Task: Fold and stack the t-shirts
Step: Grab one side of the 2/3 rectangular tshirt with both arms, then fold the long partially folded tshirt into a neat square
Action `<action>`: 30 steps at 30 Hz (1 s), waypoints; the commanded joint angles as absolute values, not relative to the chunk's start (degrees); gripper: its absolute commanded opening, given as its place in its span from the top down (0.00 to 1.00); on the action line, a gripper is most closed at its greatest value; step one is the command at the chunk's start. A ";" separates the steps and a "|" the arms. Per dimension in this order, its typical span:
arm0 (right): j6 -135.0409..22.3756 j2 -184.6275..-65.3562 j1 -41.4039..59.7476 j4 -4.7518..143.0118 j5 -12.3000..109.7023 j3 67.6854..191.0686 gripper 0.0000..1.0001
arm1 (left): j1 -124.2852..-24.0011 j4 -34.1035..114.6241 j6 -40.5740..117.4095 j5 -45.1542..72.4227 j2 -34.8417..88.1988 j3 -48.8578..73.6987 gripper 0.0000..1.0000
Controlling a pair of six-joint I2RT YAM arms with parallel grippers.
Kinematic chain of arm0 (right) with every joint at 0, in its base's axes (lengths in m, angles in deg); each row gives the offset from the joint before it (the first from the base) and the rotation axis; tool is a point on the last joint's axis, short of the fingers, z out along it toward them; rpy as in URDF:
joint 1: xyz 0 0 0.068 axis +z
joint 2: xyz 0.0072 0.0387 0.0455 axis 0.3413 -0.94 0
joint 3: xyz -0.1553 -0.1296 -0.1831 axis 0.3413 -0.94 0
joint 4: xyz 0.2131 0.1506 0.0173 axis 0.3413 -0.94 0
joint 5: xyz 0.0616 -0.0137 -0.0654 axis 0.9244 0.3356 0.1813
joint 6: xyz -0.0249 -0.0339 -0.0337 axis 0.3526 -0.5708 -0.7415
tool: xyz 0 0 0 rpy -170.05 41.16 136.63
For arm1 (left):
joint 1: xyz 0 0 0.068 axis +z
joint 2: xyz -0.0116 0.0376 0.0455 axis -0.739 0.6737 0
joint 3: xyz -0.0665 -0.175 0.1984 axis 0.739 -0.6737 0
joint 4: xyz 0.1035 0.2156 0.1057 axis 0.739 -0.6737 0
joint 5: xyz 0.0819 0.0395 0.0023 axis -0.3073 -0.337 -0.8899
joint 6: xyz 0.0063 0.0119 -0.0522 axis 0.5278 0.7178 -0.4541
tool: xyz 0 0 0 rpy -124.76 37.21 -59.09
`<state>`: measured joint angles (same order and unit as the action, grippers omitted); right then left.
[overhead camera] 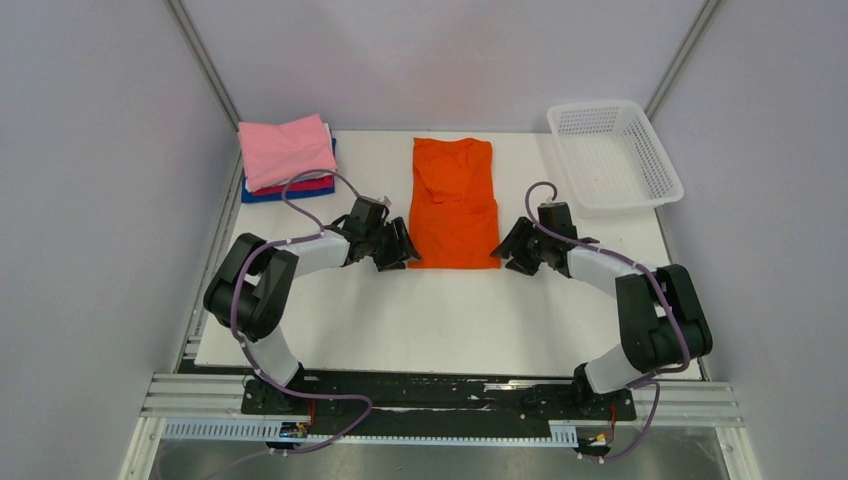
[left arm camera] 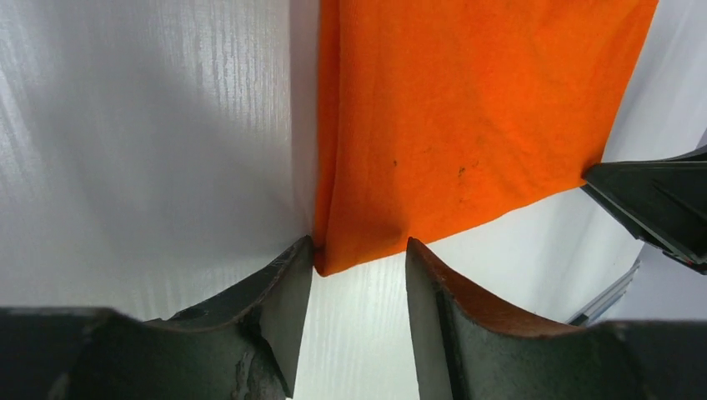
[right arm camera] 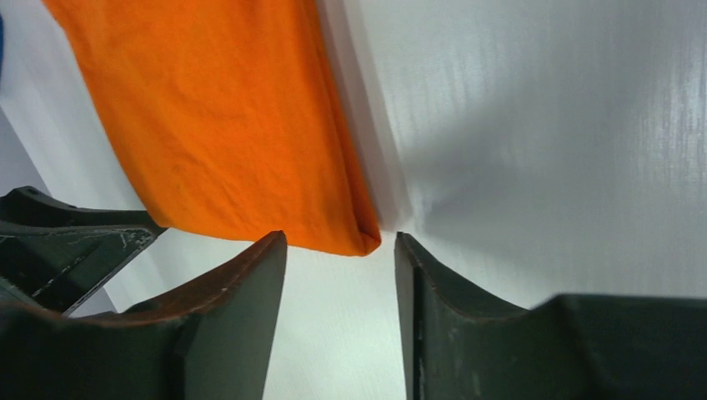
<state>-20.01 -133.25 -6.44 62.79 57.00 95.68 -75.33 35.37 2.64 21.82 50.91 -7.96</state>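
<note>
Between the half-spread jaws of the left gripper [left arm camera: 358,250] lies one hem corner of the orange t-shirt [left arm camera: 467,108], flat on the table [left arm camera: 150,150]; the right gripper [right arm camera: 340,242], likewise part open, straddles the other hem corner. Neither pinches the cloth.

worktop [overhead camera: 430,310]: carries all items below.
laid-out t-shirt [overhead camera: 453,205]: centre, toward the back, lengthwise front to back.
stack of folded t-shirts [overhead camera: 287,155]: back left corner, apart from the laid-out t-shirt.
basket [overhead camera: 600,108]: back right corner, right of the laid-out t-shirt.
left hand [overhead camera: 400,250]: at the laid-out t-shirt's near left corner.
right hand [overhead camera: 510,252]: at its near right corner.
</note>
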 commanded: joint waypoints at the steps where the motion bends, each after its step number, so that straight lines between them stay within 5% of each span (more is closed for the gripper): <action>1: -20.74 -135.31 -5.73 64.74 56.29 96.49 0.59 | -76.72 31.75 3.48 17.46 54.60 -7.70 0.51; 8: -20.96 -137.88 -5.50 65.50 56.56 97.03 0.79 | -77.56 29.27 4.34 13.92 57.82 -5.32 0.69; 12: -20.87 -138.16 -5.40 66.17 56.75 96.62 0.97 | -78.24 27.33 4.79 14.88 59.26 -3.72 0.99; 18: -21.84 -128.40 -4.88 62.66 63.45 90.28 1.00 | -80.25 20.29 5.96 14.49 51.48 -7.86 1.00; 30: -22.65 -93.56 -3.56 47.90 72.55 83.00 1.00 | -86.04 11.35 6.16 22.20 17.11 -16.68 1.00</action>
